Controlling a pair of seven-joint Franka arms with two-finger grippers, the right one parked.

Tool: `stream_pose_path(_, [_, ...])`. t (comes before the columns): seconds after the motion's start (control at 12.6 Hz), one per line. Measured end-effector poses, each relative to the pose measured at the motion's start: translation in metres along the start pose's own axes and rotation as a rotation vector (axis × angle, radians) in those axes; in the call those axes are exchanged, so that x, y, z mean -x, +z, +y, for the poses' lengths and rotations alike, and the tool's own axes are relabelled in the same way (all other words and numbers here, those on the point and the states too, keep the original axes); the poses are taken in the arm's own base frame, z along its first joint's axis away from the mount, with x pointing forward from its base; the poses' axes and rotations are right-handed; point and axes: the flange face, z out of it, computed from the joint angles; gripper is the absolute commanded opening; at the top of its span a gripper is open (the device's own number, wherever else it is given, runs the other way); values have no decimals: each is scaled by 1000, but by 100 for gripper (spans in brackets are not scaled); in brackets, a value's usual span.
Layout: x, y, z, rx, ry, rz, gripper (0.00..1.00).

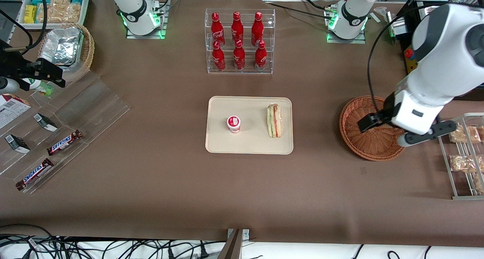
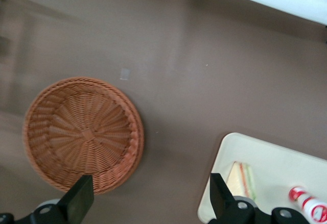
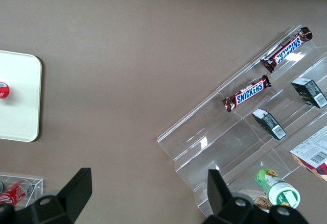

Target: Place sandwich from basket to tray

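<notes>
Sandwich (image 1: 274, 120) lies delivered on tray (image 1: 249, 145); gripper (image 1: 382, 130) hovers above emptied basket (image 1: 349, 115), fingers spread, grasping nothing.

Left gripper (image 1: 385, 131) aloft, jaws apart

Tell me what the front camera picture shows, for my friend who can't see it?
The sandwich lies on the cream tray in the middle of a brown table, beside a small red-and-white cup. Toward the working arm's end, the end effector hangs open over the empty wicker basket. Farther from the camera than the tray, a clear rack holds six red bottles.
</notes>
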Motion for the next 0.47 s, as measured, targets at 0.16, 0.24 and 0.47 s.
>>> stream_pose_path(0.16, [1,-15,-30,-3,81,-7,100])
stream_pose_path(0.24, [3,-20,-42,-11,122,-9,100])
stream_pose_path(0.47, [14,-28,-56,-29,281,-36,100])
